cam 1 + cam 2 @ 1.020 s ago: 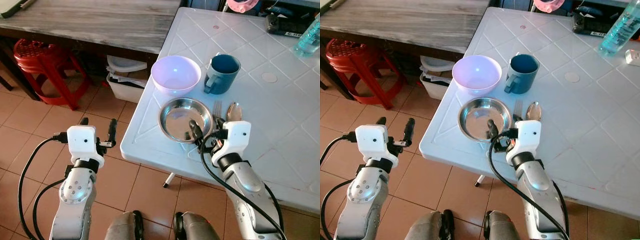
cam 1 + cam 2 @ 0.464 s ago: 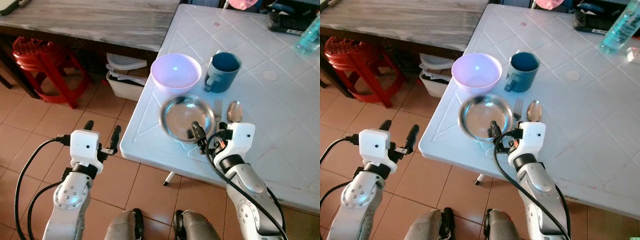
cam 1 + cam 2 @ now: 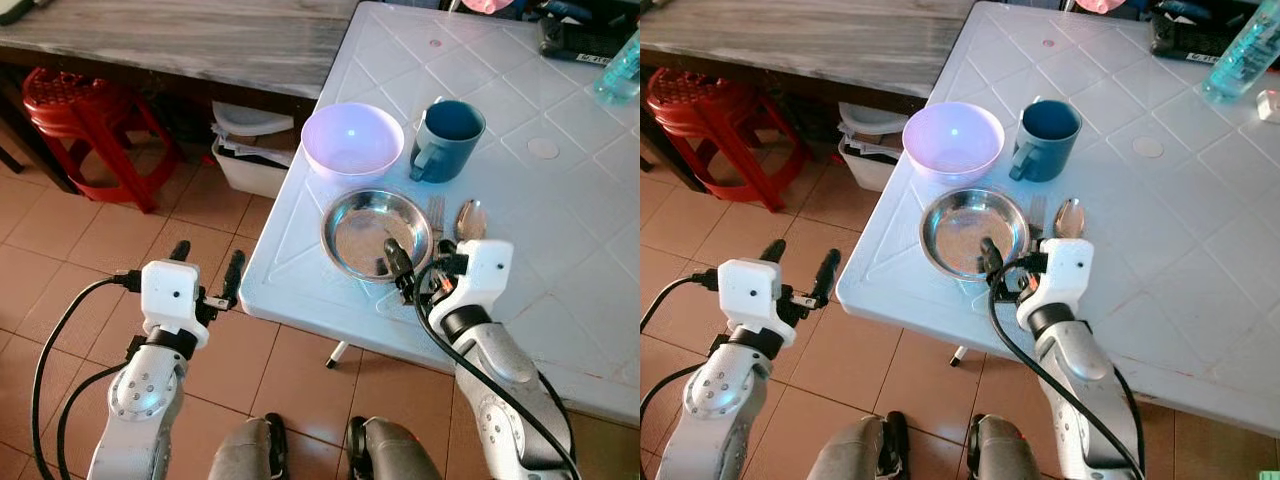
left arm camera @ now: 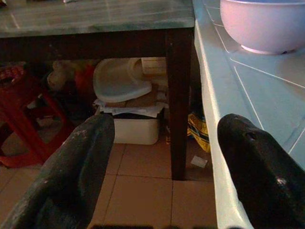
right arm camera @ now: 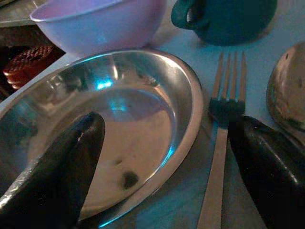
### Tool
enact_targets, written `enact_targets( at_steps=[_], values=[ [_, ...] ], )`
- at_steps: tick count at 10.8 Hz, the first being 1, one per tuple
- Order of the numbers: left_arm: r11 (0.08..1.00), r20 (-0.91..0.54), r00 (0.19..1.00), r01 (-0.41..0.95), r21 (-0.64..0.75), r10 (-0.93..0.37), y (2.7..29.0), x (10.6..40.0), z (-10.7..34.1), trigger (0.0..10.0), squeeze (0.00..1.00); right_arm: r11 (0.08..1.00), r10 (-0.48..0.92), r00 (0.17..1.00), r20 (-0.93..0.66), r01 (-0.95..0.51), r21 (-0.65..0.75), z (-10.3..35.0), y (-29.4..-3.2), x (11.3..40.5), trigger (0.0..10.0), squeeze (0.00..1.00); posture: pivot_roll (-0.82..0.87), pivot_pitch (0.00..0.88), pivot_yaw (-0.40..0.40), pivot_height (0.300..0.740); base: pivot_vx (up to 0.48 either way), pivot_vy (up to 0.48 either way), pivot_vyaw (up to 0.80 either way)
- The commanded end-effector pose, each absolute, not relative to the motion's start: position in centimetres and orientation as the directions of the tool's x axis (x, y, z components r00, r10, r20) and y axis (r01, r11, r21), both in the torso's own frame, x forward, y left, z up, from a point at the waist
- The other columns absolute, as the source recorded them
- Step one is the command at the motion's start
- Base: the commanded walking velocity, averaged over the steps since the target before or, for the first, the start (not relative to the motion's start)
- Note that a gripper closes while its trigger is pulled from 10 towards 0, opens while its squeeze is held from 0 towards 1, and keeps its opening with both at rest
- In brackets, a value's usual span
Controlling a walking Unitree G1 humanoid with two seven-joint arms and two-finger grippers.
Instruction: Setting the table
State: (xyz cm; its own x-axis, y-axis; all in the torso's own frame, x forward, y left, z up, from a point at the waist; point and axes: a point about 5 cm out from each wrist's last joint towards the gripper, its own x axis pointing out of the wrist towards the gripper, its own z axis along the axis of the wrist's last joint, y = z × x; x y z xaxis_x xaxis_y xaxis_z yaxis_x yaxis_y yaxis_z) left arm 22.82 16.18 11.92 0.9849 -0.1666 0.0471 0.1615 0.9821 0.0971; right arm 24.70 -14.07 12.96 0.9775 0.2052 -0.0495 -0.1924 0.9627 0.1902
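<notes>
A steel plate (image 3: pixel 365 225) lies near the front left corner of the white table (image 3: pixel 560 260). Behind it stand a lilac bowl (image 3: pixel 352 140) and a blue mug (image 3: pixel 448 127). A fork (image 3: pixel 436 212) and a spoon (image 3: pixel 468 218) lie just right of the plate. My right gripper (image 3: pixel 418 272) is open at the plate's near right rim. In the right wrist view one of its fingers (image 5: pixel 57 176) hangs over the plate (image 5: pixel 119 114) and the other is beyond the fork (image 5: pixel 221 143). My left gripper (image 3: pixel 207 265) is open, off the table's left edge over the floor.
A wooden table (image 3: pixel 200 40) stands at the far left with a red stool (image 3: pixel 75 110) and a white bin (image 3: pixel 250 150) below it. A clear bottle (image 3: pixel 620 65) and a black object (image 3: pixel 585 40) sit at the white table's far right.
The whole view has shifted slightly. My left arm sits a little lower in the picture. My right gripper stays open at the plate's rim.
</notes>
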Motion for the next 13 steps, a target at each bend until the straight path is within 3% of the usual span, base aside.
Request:
enact_targets(
  at_steps=[1, 6, 7, 8, 12, 13],
  values=[
    [0.981, 0.057, 0.983, 0.167, 0.104, -0.173, 16.2, 22.6, 12.2, 10.0, 0.00, 0.959, 0.226, 0.974, -0.026, -0.217, 0.184, 13.7, -13.7, 24.6, 10.0, 0.00, -0.03, 0.206, 0.028, 0.740, 0.000, 0.000, 0.00],
    [0.981, 0.062, 0.983, 0.166, 0.097, -0.172, 15.9, 22.8, 12.2, 10.0, 0.00, 0.933, 0.251, 0.967, -0.034, -0.233, 0.274, 14.0, -13.4, 25.6, 10.0, 0.00, -0.03, 0.204, 0.024, 0.740, 0.000, 0.000, 0.00],
    [0.982, 0.062, 0.983, 0.164, 0.097, -0.171, 15.9, 22.8, 12.2, 10.0, 0.00, 0.931, 0.253, 0.966, -0.044, -0.231, 0.284, 13.9, -13.4, 25.7, 8.3, 0.00, -0.03, 0.205, 0.024, 0.740, 0.000, 0.000, 0.00],
    [0.982, 0.061, 0.984, 0.164, 0.096, -0.170, 15.9, 22.8, 12.2, 10.0, 0.00, 0.929, 0.261, 0.964, -0.056, -0.235, 0.287, 13.8, -13.3, 25.7, 10.0, 0.00, -0.03, 0.206, 0.023, 0.740, 0.000, 0.000, 0.00],
    [0.980, 0.059, 0.982, 0.172, 0.095, -0.178, 15.7, 22.7, 12.2, 10.0, 0.00, 0.922, 0.276, 0.956, -0.100, -0.233, 0.310, 13.1, -13.1, 25.4, 10.0, 0.00, -0.03, 0.212, 0.025, 0.740, 0.000, 0.000, 0.00],
    [0.980, 0.058, 0.982, 0.174, 0.095, -0.180, 15.7, 22.7, 12.2, 10.0, 0.00, 0.916, 0.281, 0.953, -0.110, -0.233, 0.328, 12.9, -13.1, 25.4, 4.5, 0.00, -0.03, 0.213, 0.024, 0.740, 0.000, 0.000, 0.00]
  ],
)
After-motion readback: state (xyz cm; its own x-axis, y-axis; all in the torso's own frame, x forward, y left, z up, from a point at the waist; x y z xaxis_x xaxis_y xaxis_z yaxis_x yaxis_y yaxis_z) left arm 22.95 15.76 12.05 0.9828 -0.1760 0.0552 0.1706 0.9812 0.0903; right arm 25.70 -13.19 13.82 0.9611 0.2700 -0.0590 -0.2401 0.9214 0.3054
